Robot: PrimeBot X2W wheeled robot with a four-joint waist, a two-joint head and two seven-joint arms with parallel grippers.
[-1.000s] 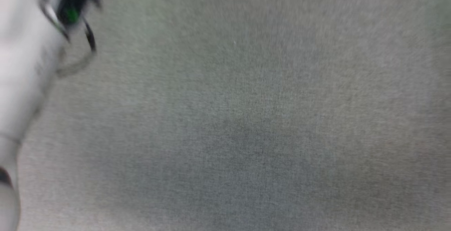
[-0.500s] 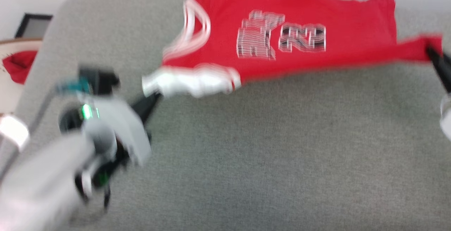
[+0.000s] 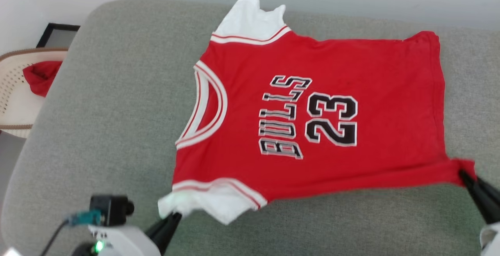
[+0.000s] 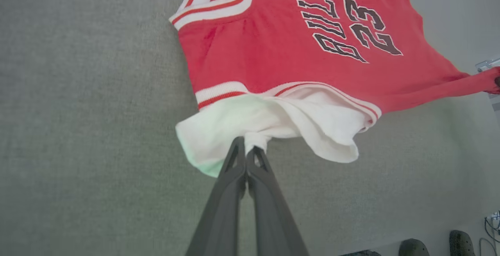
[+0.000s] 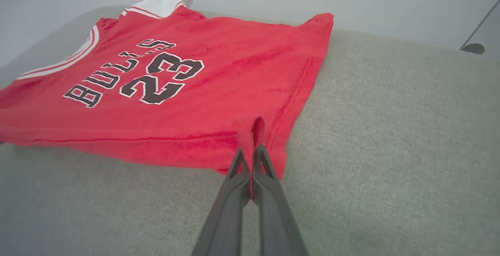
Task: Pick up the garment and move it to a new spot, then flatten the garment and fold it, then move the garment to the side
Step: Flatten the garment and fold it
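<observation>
The garment, a red jersey with white sleeves and dark white-outlined lettering, lies spread chest-up across the grey cushion, collar to the left. My left gripper is shut on the near white sleeve at the lower left. My right gripper is shut on the near hem corner at the lower right. In the left wrist view the left gripper pinches the sleeve's edge; in the right wrist view the right gripper pinches red fabric. The near edge is stretched between both grippers.
A cream perforated basket with a small red cloth stands off the cushion's left side. A dark frame leans by the wall behind it. Bare grey cushion lies in front of and left of the jersey.
The head camera has swung up from bare cushion to the whole jersey. The jersey now lies nearer and flatter on the cushion, with both grippers still shut on its near corners.
</observation>
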